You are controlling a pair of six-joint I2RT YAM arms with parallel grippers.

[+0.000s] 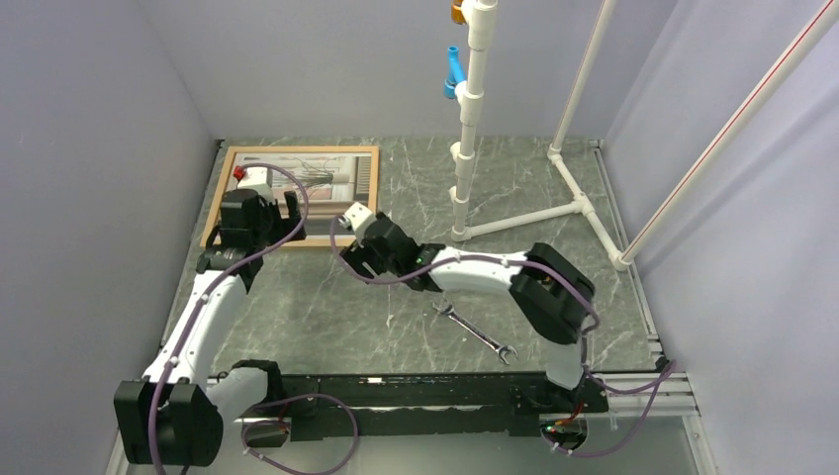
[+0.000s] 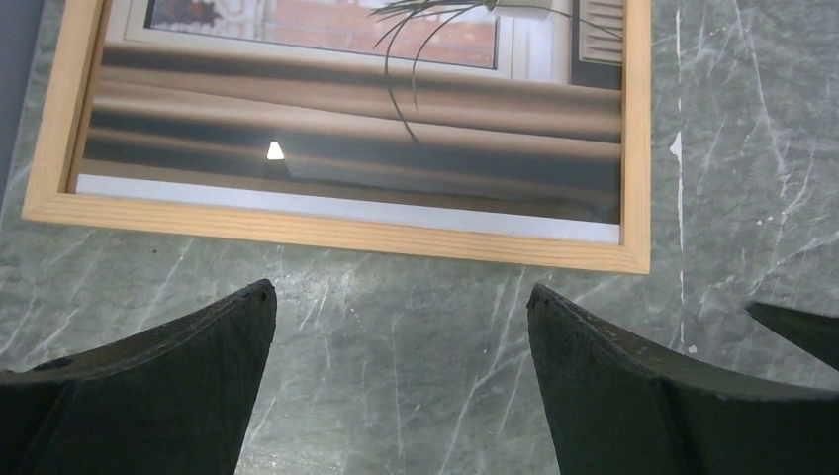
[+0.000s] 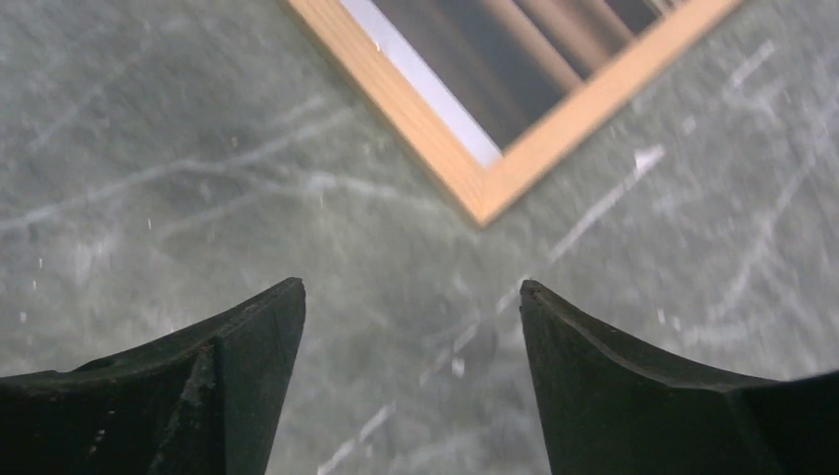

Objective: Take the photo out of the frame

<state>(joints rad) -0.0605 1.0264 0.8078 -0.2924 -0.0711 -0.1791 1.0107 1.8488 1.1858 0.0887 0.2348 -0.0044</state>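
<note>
The frame [image 1: 297,150] lies flat at the far left of the surface [image 1: 396,317], with the photo [image 1: 331,178] inside it, face up. Nothing has come out yet, so the step in hand looks like the first approach to the frame's near edge.

The left gripper [image 2: 401,297] hangs just short of the frame's near strip, around its middle. Its jaws are spread fully and hold nothing. A bright glint on the photo in the left wrist view suggests a glossy face or a clear cover, though which one cannot be told. Either way, this arm would do best to press or pinch only the wood and stay off the print.

The right gripper [image 3: 411,292] hovers off the frame's near right corner, apart from it. Its jaws are wide and empty, with only bare surface between them. That corner is probably the best purchase. One jaw could slide along the outside of the strip, low against the surface, to tip the frame up while the left arm steadies the near strip. Since the strip is thin, a shallow, square bite should slip less than an angled one.

A wrench [image 1: 475,332] lies well to the right of the frame, clear of both arms.
</note>
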